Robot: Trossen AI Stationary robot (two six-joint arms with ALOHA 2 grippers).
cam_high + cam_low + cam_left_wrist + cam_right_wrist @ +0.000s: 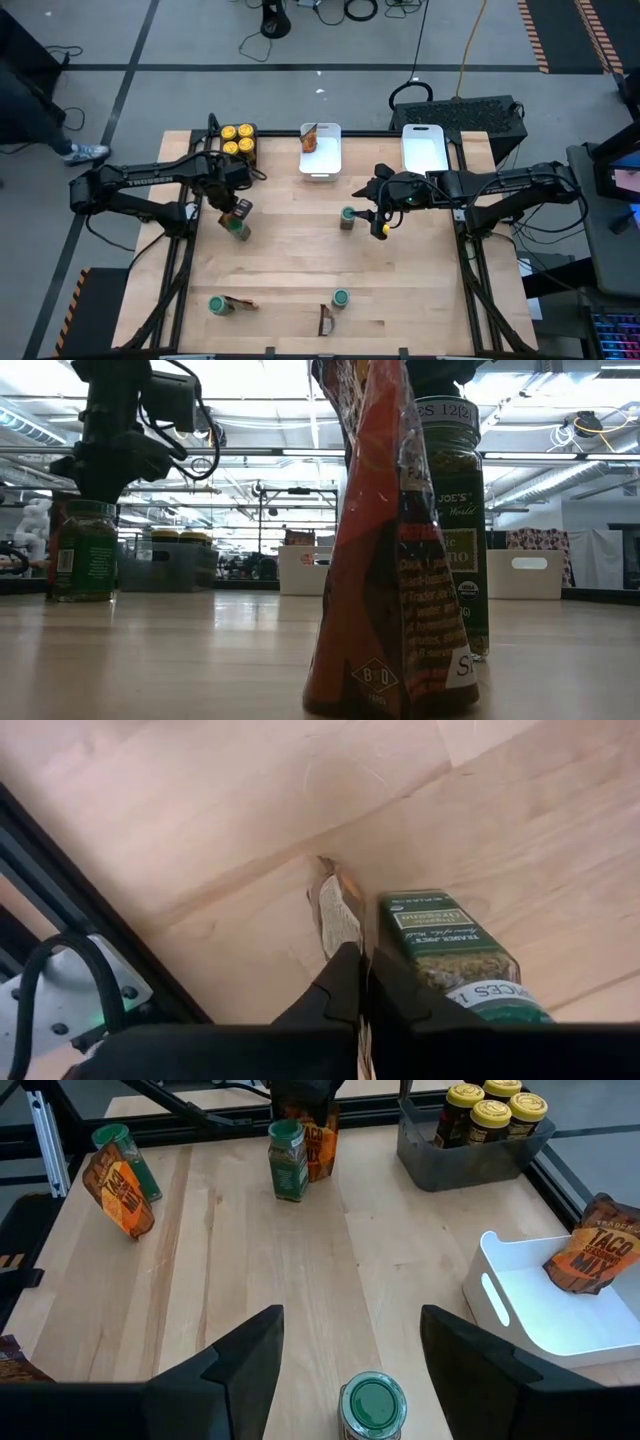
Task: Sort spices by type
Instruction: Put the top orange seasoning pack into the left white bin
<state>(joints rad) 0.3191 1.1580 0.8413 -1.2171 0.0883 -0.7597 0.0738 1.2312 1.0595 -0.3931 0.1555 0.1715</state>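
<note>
The left gripper (237,209) is gripping a taco mix packet (336,912) beside a green-lidded jar (241,229); the right gripper (350,1342) is hovering open near another green-lidded jar (372,1405).

Counter (300,260) is pale wood with light grain. Four yellow lids (238,139) sit in a dark grey tray (470,1165). The jars with green lids (372,1402) hold greenish spice, packets (590,1260) are brown-orange with mostly dark lettering, and both other trays (425,150) are white.

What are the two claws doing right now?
Left gripper: shut on a brown-orange packet, beside a green-lidded jar.
Right gripper: open, empty, above another green-lidded jar.
</note>
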